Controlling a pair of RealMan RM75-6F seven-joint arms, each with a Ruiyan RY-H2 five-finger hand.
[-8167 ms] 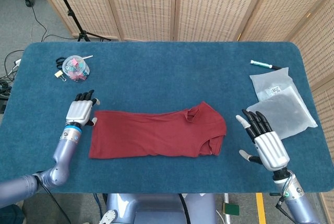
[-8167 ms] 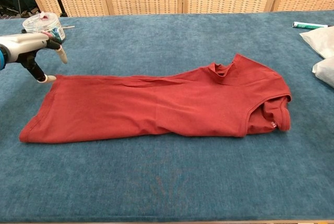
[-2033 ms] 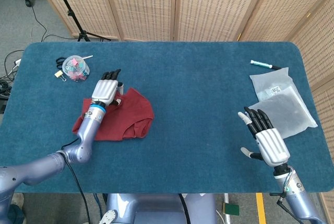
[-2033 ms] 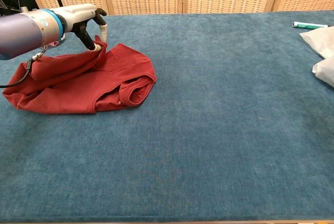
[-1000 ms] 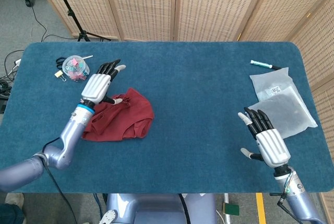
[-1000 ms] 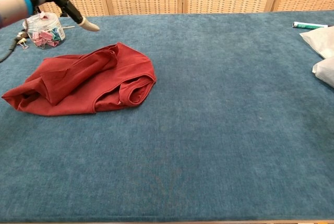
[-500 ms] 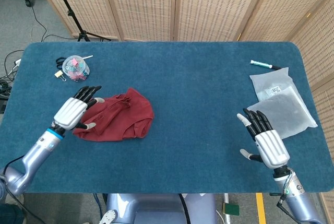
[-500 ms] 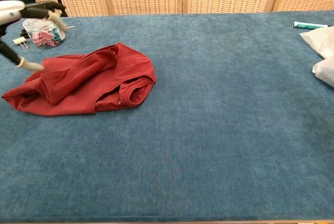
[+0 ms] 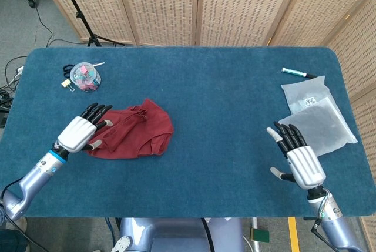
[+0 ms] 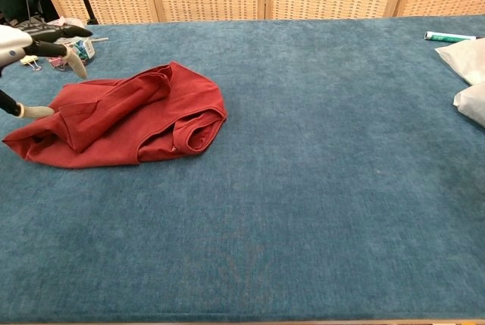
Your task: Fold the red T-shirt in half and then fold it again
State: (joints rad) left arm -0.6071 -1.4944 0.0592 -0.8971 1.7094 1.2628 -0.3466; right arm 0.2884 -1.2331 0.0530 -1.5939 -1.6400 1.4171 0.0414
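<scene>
Both my hands are empty, fingers spread: left hand (image 9: 79, 131) beside the red T-shirt (image 9: 136, 129), left of centre; right hand (image 9: 299, 161) lower right. To finish well, I should flatten the rumpled top layer.

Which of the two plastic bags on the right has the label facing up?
The far bag, the one nearer the pen: a pale printed label shows on its top. The near bag, overlapping its front edge and closer to the right robot hand, shows none.
</scene>
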